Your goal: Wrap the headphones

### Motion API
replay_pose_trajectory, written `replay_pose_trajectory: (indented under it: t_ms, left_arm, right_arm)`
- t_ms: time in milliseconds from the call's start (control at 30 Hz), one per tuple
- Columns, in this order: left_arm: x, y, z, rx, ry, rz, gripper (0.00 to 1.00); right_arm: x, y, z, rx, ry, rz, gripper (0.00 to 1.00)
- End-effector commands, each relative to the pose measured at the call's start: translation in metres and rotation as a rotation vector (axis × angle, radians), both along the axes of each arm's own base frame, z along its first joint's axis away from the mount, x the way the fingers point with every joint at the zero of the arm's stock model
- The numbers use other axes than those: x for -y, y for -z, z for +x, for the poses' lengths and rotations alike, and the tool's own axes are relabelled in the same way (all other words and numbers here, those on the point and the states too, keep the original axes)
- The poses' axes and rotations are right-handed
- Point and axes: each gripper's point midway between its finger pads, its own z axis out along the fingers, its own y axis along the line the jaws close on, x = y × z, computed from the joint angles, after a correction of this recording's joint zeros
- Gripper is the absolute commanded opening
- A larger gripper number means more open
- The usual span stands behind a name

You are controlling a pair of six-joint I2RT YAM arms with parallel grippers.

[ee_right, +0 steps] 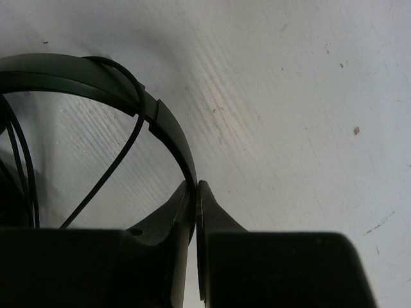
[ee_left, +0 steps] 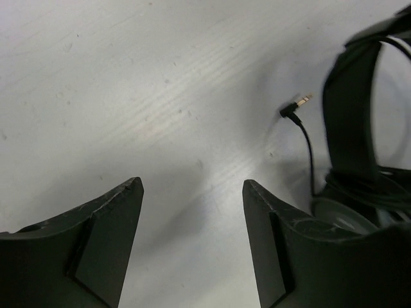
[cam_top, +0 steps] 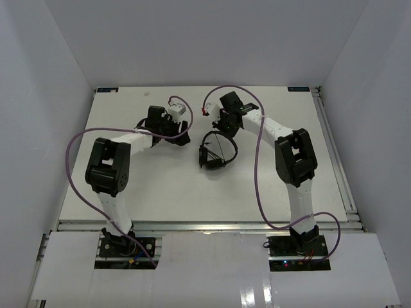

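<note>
Though flat, headphones (cam_top: pixel 212 159), arch toward far-right

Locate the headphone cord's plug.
In the left wrist view, the plug lies on the table at upper right, just left of the headband of the headphones, beyond the open left gripper.

No readable text or labels anywhere.

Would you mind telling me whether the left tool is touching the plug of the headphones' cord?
Apart. The left wrist view shows the plug lying ahead of the open left tool, with bare table between them.
</note>
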Motion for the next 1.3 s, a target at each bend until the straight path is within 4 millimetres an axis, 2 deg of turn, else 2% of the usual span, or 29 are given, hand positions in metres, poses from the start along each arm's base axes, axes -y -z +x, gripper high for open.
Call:
replay_pose_trajectory:
  t_ms: [0,100,167,233,300,333,467,500,533,600,667,767,800,833,867,900,967,1067,1267]
  left_arm:
    - [-0.001,-0.077,-0.008,0.151,-0.042,-0.105,0.75]
    - [-0.005,-0.104,-0.025,0.191,-0.069,-0.148,0.78]
    - [-0.009,-0.124,-0.041,0.223,-0.08,-0.181,0.83]
    - [-0.011,-0.136,-0.051,0.236,-0.096,-0.206,0.96]
    - [-0.016,-0.155,-0.068,0.268,-0.101,-0.231,0.98]
    - [-0.017,-0.165,-0.071,0.287,-0.104,-0.242,0.98]
    - [-0.023,-0.188,-0.102,0.326,-0.112,-0.291,0.98]
    - [-0.024,-0.196,-0.112,0.343,-0.108,-0.315,0.98]
    - [-0.024,-0.201,-0.119,0.354,-0.105,-0.333,0.98]
    - [-0.025,-0.21,-0.137,0.365,-0.105,-0.388,0.98]
    - [-0.023,-0.219,-0.153,0.35,-0.116,-0.477,0.98]
    - [-0.026,-0.224,-0.177,0.348,-0.13,-0.558,0.98]
    - [-0.026,-0.225,-0.183,0.338,-0.133,-0.581,0.98]
    - [-0.028,-0.227,-0.189,0.345,-0.137,-0.593,0.98]
    - [-0.03,-0.229,-0.195,0.355,-0.14,-0.603,0.98]
    - [-0.033,-0.23,-0.199,0.364,-0.15,-0.607,0.98]
    - [-0.044,-0.232,-0.203,0.37,-0.223,-0.613,0.98]
    - [-0.052,-0.229,-0.208,0.389,-0.246,-0.572,0.98]
    - [-0.047,-0.213,-0.221,0.311,-0.201,-0.528,0.98]
  right_arm:
    - [-0.007,-0.006,0.007,0.021,-0.003,0.0,0.18]
    - [-0.004,-0.002,0.006,0.016,-0.009,-0.021,0.38]
    - [0.0,-0.004,0.004,0.018,-0.004,-0.028,0.52]
    - [0.002,-0.012,0.004,0.032,0.003,-0.02,0.57]
    - [0.007,-0.028,0.005,0.057,0.023,-0.006,0.64]
    - [0.007,-0.027,0.004,0.053,0.025,-0.007,0.65]
    - [0.023,-0.092,0.0,0.134,0.096,0.092,0.73]
    - [0.03,-0.112,-0.005,0.159,0.124,0.125,0.82]
    - [0.036,-0.124,-0.01,0.172,0.148,0.15,0.95]
    - [0.052,-0.148,-0.027,0.202,0.214,0.21,0.91]
    - [0.066,-0.162,-0.045,0.238,0.267,0.264,0.9]
    - [0.104,-0.184,-0.073,0.407,0.441,0.364,0.9]
    - [0.119,-0.208,-0.085,0.496,0.49,0.409,0.9]
    - [0.128,-0.215,-0.097,0.54,0.507,0.439,0.9]
    - [0.135,-0.218,-0.108,0.571,0.515,0.465,0.9]
    - [0.139,-0.209,-0.111,0.574,0.535,0.457,0.9]
    - [0.162,-0.216,-0.125,0.639,0.61,0.463,0.9]
    - [0.184,-0.211,-0.133,0.678,0.699,0.425,0.9]
    - [0.195,-0.214,-0.137,0.712,0.695,0.448,0.9]
